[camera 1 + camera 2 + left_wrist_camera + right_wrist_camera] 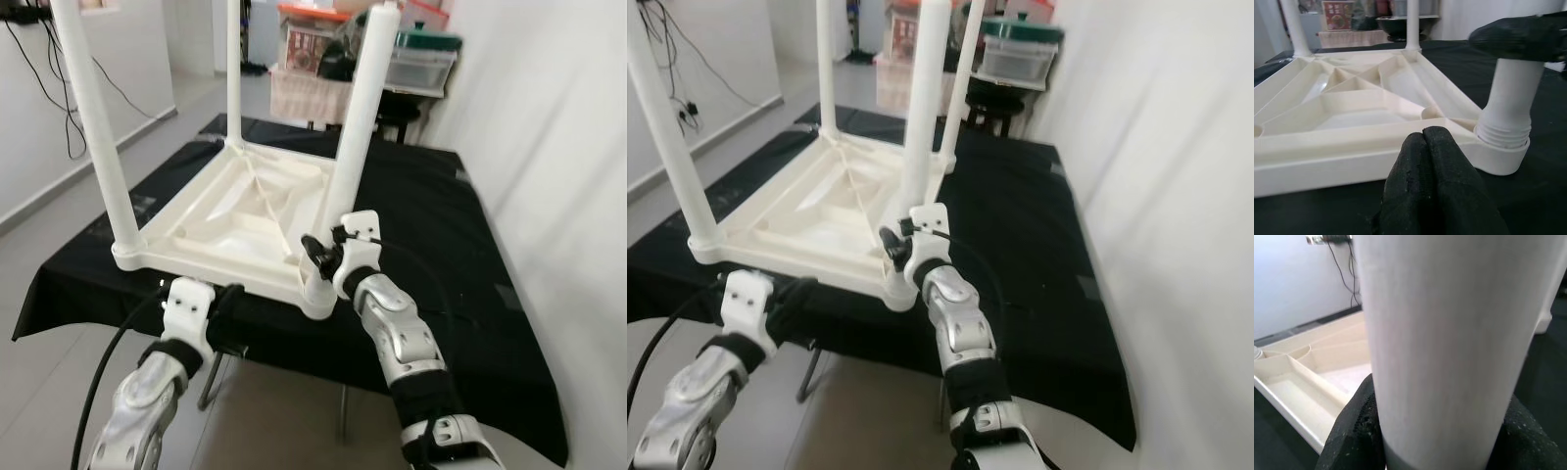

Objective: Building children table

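A white children's table [235, 220] lies upside down on a black-covered work table [441, 264]. Its white legs point up. My right gripper [320, 257] is shut on the near right leg [353, 147] just above its screw socket. In the right wrist view the leg [1449, 342] passes between the black fingers [1352, 435]. My left gripper [1422, 142] is shut with nothing in it, its tips at the table top's front rim [1352, 161]. The threaded base of that leg [1508, 107] is seen to its side.
Three other legs stand up from the corners: near left [98, 127], far left [235, 78], far right [965, 78]. Storage boxes [421, 54] are stacked behind the work table. A white wall [568, 147] is close on the right. Cables [59, 88] hang on the left wall.
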Controlling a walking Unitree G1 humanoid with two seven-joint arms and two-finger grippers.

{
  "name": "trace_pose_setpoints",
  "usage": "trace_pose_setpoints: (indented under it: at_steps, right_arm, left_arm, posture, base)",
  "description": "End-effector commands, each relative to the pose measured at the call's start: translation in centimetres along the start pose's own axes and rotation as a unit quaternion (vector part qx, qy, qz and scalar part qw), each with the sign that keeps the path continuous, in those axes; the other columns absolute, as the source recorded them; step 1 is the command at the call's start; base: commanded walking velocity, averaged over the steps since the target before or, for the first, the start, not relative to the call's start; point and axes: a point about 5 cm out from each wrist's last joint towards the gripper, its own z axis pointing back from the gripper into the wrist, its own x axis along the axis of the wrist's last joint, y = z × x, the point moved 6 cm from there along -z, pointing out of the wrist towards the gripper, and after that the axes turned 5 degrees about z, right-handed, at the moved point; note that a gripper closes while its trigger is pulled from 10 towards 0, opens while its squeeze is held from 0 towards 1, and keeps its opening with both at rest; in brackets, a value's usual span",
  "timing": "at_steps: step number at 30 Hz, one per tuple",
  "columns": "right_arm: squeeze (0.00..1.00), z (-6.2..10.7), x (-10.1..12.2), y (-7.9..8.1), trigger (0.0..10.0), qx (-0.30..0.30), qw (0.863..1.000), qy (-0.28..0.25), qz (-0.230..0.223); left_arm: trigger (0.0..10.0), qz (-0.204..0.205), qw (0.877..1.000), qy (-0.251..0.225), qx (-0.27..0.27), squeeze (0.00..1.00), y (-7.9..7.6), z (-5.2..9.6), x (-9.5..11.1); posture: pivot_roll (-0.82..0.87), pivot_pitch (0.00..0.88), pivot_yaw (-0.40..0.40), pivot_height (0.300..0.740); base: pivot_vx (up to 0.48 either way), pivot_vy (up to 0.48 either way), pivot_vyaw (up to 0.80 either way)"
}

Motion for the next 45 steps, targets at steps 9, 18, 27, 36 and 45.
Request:
trace_pose_setpoints:
  at_steps: [9,18,27,36,45]
  right_arm:
    - [1.00,-1.8,1.4,1.9,10.0,0.095,0.995,0.001,-0.008]
    - [0.00,-0.2,6.4,2.1,10.0,0.319,0.944,-0.048,0.062]
    - [0.00,0.2,5.1,1.6,0.0,0.377,0.925,0.000,0.047]
    - [0.00,-0.1,5.3,-0.4,0.0,0.324,0.945,-0.017,0.036]
    - [0.00,0.5,-3.2,-1.1,0.0,-0.005,0.997,0.070,-0.015]
  left_arm:
    - [10.0,-0.009,1.000,-0.003,0.004,0.00,0.1,-0.7,-0.1]
    - [10.0,-0.010,1.000,-0.002,0.005,0.00,0.1,-1.1,-0.4]
    - [10.0,-0.014,1.000,-0.001,0.010,0.00,0.3,-1.5,-0.7]
    - [10.0,-0.014,1.000,-0.005,0.012,0.00,0.3,-1.5,-0.6]
    - [10.0,-0.014,1.000,-0.008,0.010,0.00,0.4,-1.2,-0.4]
  posture:
    - [0.05,0.000,-0.106,0.740]
    - [0.05,0.000,-0.111,0.740]
    - [0.07,0.000,-0.121,0.740]
    - [0.06,0.000,-0.123,0.740]
    - [0.04,0.000,-0.109,0.740]
  base:
    - [0.000,0.000,0.00]
    - [0.000,0.000,0.00]
    - [0.000,0.000,0.00]
    - [0.000,0.000,0.00]
    - [0.000,0.000,0.00]
